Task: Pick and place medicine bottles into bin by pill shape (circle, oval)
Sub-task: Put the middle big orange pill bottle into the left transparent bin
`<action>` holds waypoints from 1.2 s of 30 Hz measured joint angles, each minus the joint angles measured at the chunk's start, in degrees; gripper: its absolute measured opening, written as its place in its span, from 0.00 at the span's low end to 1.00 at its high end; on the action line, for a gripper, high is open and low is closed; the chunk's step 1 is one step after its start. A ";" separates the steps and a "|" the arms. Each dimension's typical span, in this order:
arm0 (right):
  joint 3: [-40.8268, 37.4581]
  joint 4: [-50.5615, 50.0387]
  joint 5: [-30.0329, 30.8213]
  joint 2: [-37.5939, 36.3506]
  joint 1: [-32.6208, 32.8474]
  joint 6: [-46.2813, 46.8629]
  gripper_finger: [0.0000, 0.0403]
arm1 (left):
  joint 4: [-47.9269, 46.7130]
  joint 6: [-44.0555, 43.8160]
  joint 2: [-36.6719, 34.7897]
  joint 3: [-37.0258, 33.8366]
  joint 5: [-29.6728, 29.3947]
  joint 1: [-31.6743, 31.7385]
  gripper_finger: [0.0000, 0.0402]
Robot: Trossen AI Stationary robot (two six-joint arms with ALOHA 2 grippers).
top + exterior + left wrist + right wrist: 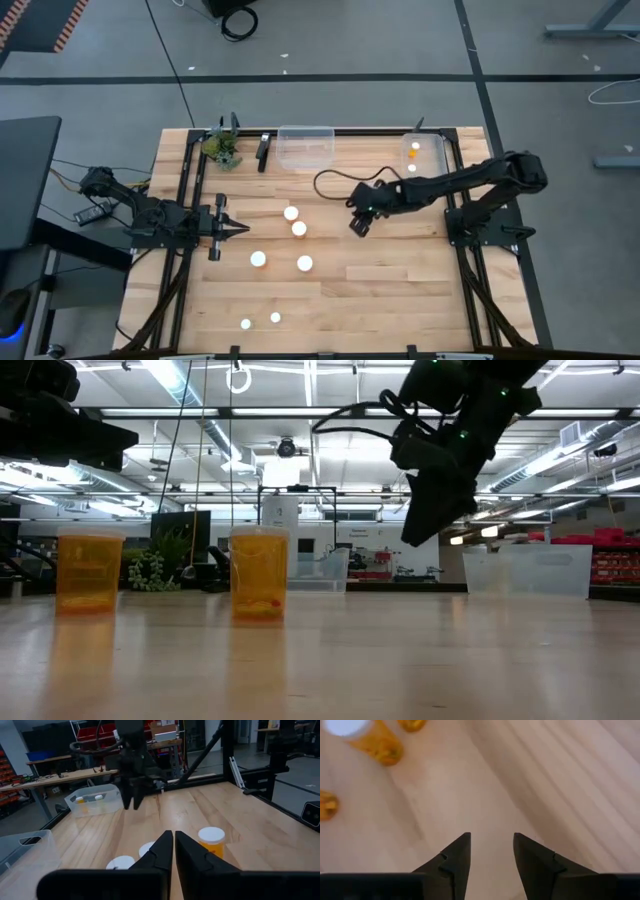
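Six bottles point(298, 229) stand on the table point(400, 280), two more in the right bin point(425, 152); the right gripper point(359, 226) hovers spread and empty, the left gripper point(243, 230) pressed together.

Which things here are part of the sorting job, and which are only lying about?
For the job:
- medicine bottles, six on the table
- middle bin, looks empty
- right bin, bottles inside
- right claw, open, holding nothing
- left claw, shut

Lying about:
- small plant
- dark object beside it

Overhead, table-level and wrist cameras share the table point(400, 290).
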 joint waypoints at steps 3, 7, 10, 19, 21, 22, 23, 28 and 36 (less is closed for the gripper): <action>4.19 -0.06 0.00 3.34 2.30 -0.64 0.38 | 0.00 -0.02 0.00 0.00 0.01 0.01 0.07; 11.85 -1.91 0.00 8.39 5.11 -3.42 0.38 | 0.00 -0.02 0.00 0.00 0.02 0.00 0.09; 17.86 -4.09 0.02 12.33 6.93 -5.66 0.38 | -0.01 -0.02 0.00 0.00 0.00 0.00 0.09; 32.14 -7.75 0.27 22.41 10.26 -12.44 0.38 | 0.02 0.00 0.00 0.00 0.02 0.00 0.07; 34.45 -7.96 0.48 24.11 10.47 -14.61 0.38 | 0.00 -0.02 0.00 0.00 0.02 0.02 0.07; 35.68 -7.86 0.84 25.04 10.47 -15.91 0.38 | -0.02 -0.01 0.00 0.00 0.02 0.01 0.08; 36.66 -7.76 1.23 25.80 10.53 -17.16 0.39 | -0.02 0.00 0.00 0.00 0.00 0.00 0.08; 40.46 -7.90 3.76 29.49 10.71 -23.20 0.47 | -0.02 -0.01 0.00 0.00 0.02 0.00 0.09; 45.50 -7.90 6.49 34.51 10.05 -25.65 0.66 | -0.02 -0.01 0.00 0.00 0.01 0.01 0.06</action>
